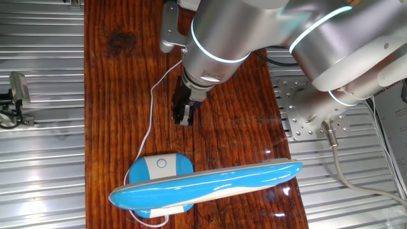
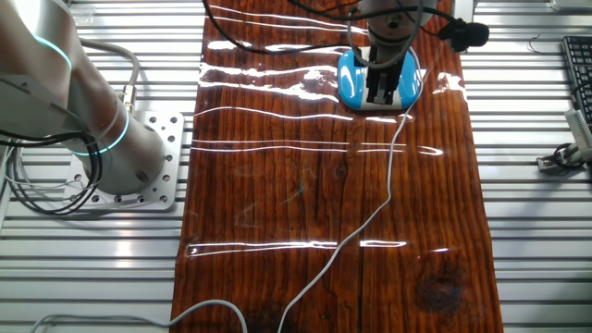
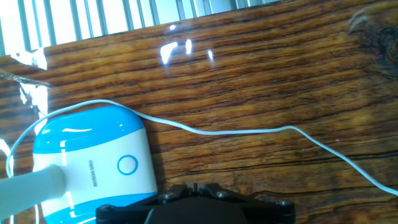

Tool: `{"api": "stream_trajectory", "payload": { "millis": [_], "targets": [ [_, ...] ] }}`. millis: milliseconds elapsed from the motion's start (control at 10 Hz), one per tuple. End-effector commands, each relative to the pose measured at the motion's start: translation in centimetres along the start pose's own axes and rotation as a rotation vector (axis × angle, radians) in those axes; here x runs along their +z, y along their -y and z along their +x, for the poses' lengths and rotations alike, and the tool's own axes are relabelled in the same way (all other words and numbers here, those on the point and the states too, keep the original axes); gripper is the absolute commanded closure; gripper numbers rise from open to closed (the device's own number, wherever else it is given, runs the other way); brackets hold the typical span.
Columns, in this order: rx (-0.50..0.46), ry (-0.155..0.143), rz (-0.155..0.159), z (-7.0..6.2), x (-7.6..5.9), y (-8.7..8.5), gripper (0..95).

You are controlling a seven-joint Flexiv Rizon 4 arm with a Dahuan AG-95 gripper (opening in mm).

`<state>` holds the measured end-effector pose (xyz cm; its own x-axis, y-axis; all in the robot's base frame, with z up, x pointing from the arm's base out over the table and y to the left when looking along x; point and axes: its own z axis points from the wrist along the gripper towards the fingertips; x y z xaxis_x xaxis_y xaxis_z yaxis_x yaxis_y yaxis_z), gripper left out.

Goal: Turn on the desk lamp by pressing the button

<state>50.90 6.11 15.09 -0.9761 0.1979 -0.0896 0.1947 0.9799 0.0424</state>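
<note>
Cord [image 1: 151,108] runs down the bench [image 1: 114,95] at left to the lamp [image 1: 203,184], which lies near the front edge, round button [image 1: 161,163] on its base facing up. Hand [image 1: 184,114] hangs above bare wood beyond the base, holding nothing; its fingers are shut.

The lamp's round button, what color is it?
White, ringed in blue, on the white panel of the desk lamp's base. The button shows best in the hand view.
</note>
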Motion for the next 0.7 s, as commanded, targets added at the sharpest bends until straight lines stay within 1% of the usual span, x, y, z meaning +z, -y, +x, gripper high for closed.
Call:
{"api": "stream_trajectory", "payload": {
  "millis": [100,500,700],
  "targets": [
    [-0.005,-0.002,0.0,-0.02,-0.01,-0.37,95.0],
    [-0.017,0.012,-0.004,-0.01,0.01,-0.4,95.0],
    [-0.007,0.029,-0.007,-0.01,0.01,-0.4,95.0]
  ]
}}
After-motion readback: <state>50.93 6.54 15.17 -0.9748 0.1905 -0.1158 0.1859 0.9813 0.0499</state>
